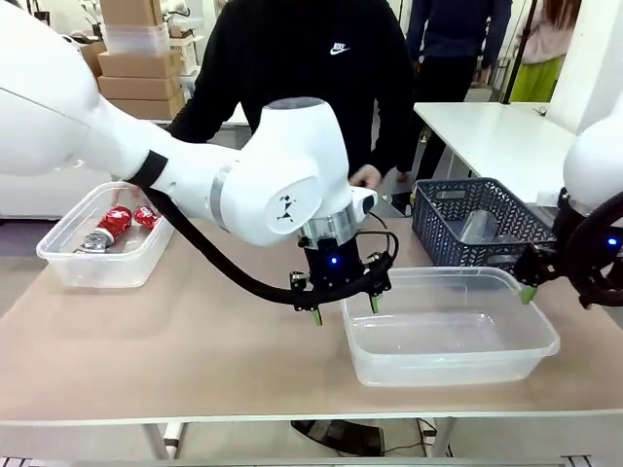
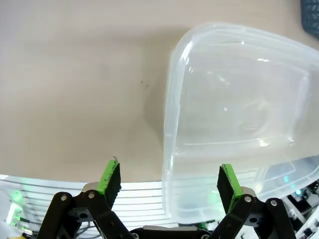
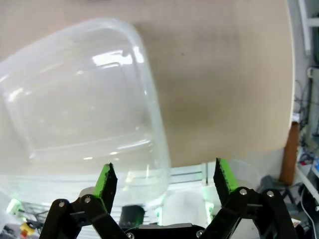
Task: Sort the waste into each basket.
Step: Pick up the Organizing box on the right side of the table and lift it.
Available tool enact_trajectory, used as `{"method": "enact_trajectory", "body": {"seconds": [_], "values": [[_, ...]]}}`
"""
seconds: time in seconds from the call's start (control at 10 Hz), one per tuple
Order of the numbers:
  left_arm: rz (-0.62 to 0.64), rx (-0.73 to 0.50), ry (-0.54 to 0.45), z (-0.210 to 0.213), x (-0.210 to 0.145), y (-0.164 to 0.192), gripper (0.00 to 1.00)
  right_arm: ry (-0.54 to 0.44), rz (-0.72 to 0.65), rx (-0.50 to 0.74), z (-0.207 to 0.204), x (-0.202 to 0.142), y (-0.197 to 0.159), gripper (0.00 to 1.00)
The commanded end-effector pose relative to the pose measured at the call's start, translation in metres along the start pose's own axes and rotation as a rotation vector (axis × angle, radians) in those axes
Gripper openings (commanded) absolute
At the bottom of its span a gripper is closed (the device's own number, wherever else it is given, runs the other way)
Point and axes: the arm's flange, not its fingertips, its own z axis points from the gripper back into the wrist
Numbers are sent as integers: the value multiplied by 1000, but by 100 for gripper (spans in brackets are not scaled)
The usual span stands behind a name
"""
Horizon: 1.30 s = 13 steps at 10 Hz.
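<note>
Left gripper [image 2: 169,177]: jaws wide apart, holding nothing. In the wrist view its body is cut off by the bottom edge. One green pad [image 2: 228,183] hangs over the big tub's [image 1: 443,368] corner and the other over the table [image 1: 195,331] just beside the rim. If it touches the rim, I cannot tell.
Right gripper [image 3: 164,174]: jaws wide apart too, nothing between them. In the front view it is mostly cut off at the right edge, and one pad shows at the big tub's far right corner.
Big tub: clear plastic, rectangular, with rounded corners and a rolled rim, on the table's right half. The beige table shows through its bottom, with white glare on it.
Basket [image 1: 448,243]: dark blue-grey lattice walls, just behind the big tub. A pale clear shape [image 1: 479,226] lies inside, but the lattice hides what it is.
Small tub [image 1: 97,270]: clear, at the table's far left, well apart from both grippers.
Cans [image 1: 117,224]: red with silver ends, lying in the small tub. They overlap, so the count is unclear.
Person [image 1: 292,49]: in a black top at the far side. One hand [image 1: 366,176] is partly hidden behind the left arm [image 1: 273,185].
</note>
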Motion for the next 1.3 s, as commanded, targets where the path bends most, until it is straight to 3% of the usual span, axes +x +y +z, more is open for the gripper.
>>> {"method": "enact_trajectory", "body": {"seconds": [0.0, 0.3, 0.4, 0.5, 0.6, 0.7, 0.8, 0.9, 1.0, 1.1, 1.2], "values": [[-43, 41, -28, -20, 5, -13, 100, 62, 86, 69, -44, 3, -9, 100], [-76, 81, -8, -39, 3, -22, 100, 95, 94, 157, -73, 11, -4, 100], [-76, 87, -16, -39, 5, -20, 58, 77, 97, 158, -73, 11, -3, 100], [-61, 102, -10, -39, 5, -20, 40, 62, 107, 146, -74, 10, -1, 41], [-63, 115, -17, -40, 5, -21, 0, 63, 102, 133, -74, 10, 1, 41], [-66, 120, -13, -42, 4, -22, 0, 62, 106, 137, -73, 9, 3, 0], [-63, 126, -11, -42, 4, -22, 0, 61, 110, 135, -73, 9, 4, 0], [-61, 125, -13, -41, 4, -22, 13, 58, 110, 133, -72, 9, 4, 25], [-62, 124, -16, -41, 4, -22, 3, 58, 111, 129, -73, 9, 5, 15], [-64, 126, -12, -42, 4, -22, 0, 56, 115, 125, -72, 9, 5, 0], [-67, 129, -9, -42, 4, -22, 0, 56, 112, 118, -71, 8, 5, 0]]}}
